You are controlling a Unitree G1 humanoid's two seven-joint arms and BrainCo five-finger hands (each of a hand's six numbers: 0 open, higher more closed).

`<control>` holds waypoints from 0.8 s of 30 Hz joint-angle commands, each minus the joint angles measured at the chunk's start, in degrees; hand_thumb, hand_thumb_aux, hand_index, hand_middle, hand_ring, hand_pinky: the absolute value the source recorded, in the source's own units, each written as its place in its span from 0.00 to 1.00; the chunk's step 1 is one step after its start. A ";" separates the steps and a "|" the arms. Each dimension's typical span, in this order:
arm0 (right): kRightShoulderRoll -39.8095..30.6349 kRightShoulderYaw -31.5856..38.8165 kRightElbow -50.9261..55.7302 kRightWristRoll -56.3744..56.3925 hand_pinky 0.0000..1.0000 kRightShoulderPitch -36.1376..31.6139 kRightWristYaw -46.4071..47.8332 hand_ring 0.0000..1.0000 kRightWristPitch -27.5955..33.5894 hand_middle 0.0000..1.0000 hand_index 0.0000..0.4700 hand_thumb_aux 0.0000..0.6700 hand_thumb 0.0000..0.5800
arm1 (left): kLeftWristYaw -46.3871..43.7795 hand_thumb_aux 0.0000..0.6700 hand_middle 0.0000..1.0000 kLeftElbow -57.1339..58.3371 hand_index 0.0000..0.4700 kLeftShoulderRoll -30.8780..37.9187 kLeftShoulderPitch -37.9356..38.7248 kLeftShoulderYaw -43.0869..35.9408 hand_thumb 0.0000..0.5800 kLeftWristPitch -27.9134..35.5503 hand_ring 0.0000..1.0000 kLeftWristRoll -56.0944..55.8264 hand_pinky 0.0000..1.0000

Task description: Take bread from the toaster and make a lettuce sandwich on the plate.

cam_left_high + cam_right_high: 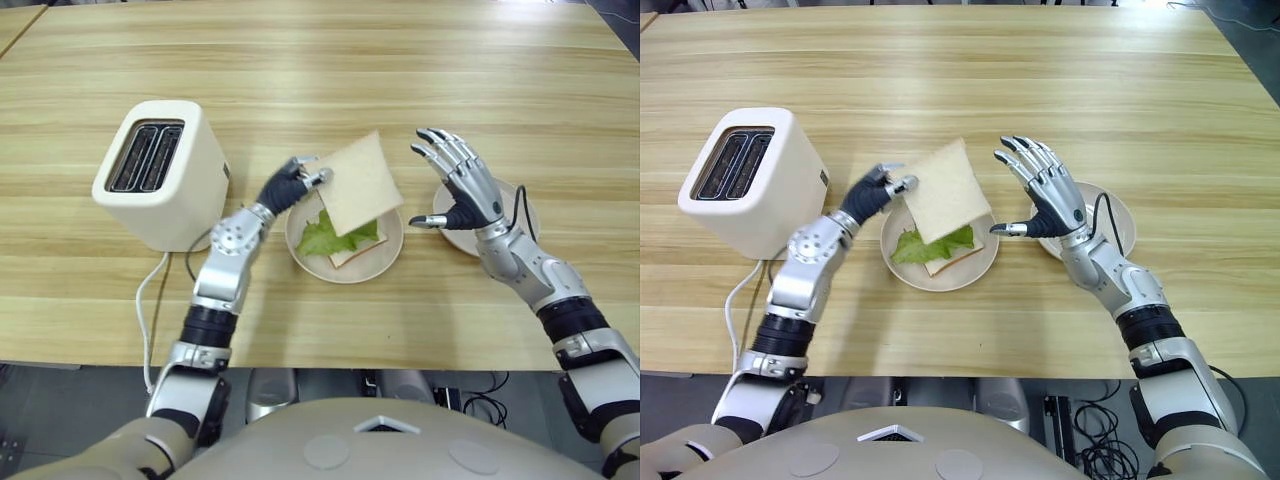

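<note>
Nearest are the two hands; the left hand (295, 183) is clamped on the left edge of the top bread slice (358, 183), and the right hand (465, 185) hangs over a small plate (530, 215) with its fingers spread apart and nothing in it.

Now from big to small. The wooden table (400, 60) carries everything; the toaster (160, 175) stands on the robot's left, its two slots look dark and empty, and its cord (150, 300) runs down toward the near edge. Just beside the toaster is the plate (385, 255); on it lies a bottom slice (350, 253), and the lettuce (322, 235) lies on this slice and spills a little to the left.

The top bread slice is tilted over the lettuce, its far corner higher than the near one; I cannot tell if its low edge already touches the leaf.

I judge the task to be almost finished: the bread is out, and the base and the lettuce are in place. What is left is to lay the top slice flat and square on the pile, and then to let it go.
</note>
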 commanded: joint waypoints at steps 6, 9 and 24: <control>0.69 0.12 -1.10 -0.71 0.00 1.53 1.71 0.00 0.39 0.00 0.00 0.00 0.00 | 1.57 1.00 1.00 -1.81 0.98 -1.25 3.61 -1.42 1.00 4.96 1.00 0.80 1.00; 0.66 -0.04 -1.17 -0.67 0.00 1.75 1.82 0.00 0.44 0.00 0.00 0.00 0.00 | 0.94 1.00 1.00 -1.27 0.98 -0.01 3.27 -1.10 1.00 5.19 1.00 1.14 1.00; 1.01 0.07 -0.92 -0.64 0.00 1.91 2.10 0.00 0.37 0.00 0.00 0.00 0.00 | 1.17 1.00 1.00 1.93 0.98 2.64 2.40 -3.25 1.00 2.00 1.00 5.45 1.00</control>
